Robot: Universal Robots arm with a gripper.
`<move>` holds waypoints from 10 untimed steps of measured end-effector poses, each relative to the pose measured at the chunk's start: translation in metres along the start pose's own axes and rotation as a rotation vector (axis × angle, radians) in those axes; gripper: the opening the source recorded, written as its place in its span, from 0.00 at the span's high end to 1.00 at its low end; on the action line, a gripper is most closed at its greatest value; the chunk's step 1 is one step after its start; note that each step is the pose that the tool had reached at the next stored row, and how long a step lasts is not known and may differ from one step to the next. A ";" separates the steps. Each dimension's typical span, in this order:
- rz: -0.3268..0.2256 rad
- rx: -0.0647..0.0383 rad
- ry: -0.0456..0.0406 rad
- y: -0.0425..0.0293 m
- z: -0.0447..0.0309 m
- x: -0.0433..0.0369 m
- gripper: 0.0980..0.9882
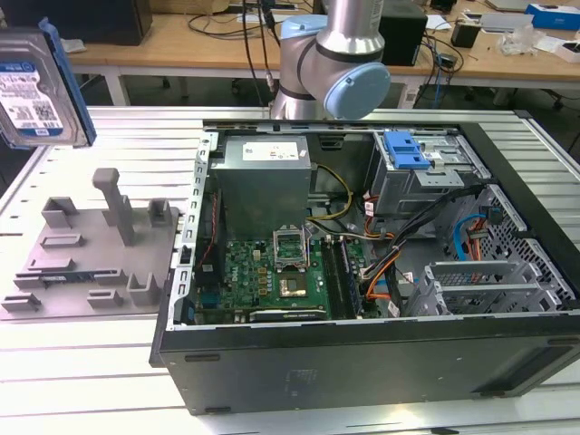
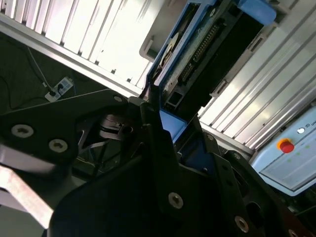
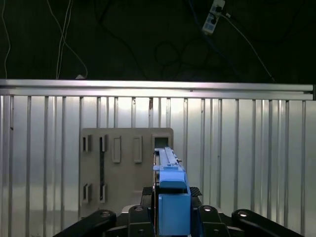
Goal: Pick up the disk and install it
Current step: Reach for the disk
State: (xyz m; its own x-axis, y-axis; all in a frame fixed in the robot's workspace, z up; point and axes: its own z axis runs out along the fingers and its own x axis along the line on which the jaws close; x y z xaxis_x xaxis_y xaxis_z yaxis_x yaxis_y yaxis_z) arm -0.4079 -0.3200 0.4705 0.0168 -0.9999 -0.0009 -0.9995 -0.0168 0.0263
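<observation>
— Beyond the jaws, what lies there? Report the largest item first.

— I read the slatted aluminium table point(image 3: 247, 148) beyond them in the first wrist view. The open computer case point(image 1: 362, 362) stands on it well apart from the jaws, toward the exterior view's right. The arm point(image 1: 340, 54) stands at the case's far side in that view.

— Grey fixture plate?

— The grey fixture plate point(image 3: 126, 182) lies flat on the table, directly beyond the jaws and apart from them.

— Location of the disk?

— The disk point(image 1: 32, 91) sits between the jaws, held clear of both table and plate. It is at the exterior view's left, with its label side toward that camera.

— Jaw state?

— The gripper point(image 3: 173, 197) has its jaws clamped on the disk's blue frame point(image 2: 256, 10), one jaw on either side. I confirm this in both wrist views.
</observation>
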 end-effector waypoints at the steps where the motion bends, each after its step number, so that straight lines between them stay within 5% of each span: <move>1: 0.000 0.000 0.0000 0.0002 -0.0089 0.0001 0.70; 3: 0.000 0.000 0.0000 0.0003 -0.0157 0.0002 0.70; 10: 0.000 0.000 0.0000 0.0003 -0.0157 0.0003 0.70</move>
State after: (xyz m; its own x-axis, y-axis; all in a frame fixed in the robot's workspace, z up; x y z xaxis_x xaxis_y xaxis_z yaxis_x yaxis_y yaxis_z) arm -0.4078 -0.3203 0.4862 0.0168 -0.9999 -0.0009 -0.9995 -0.0168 0.0264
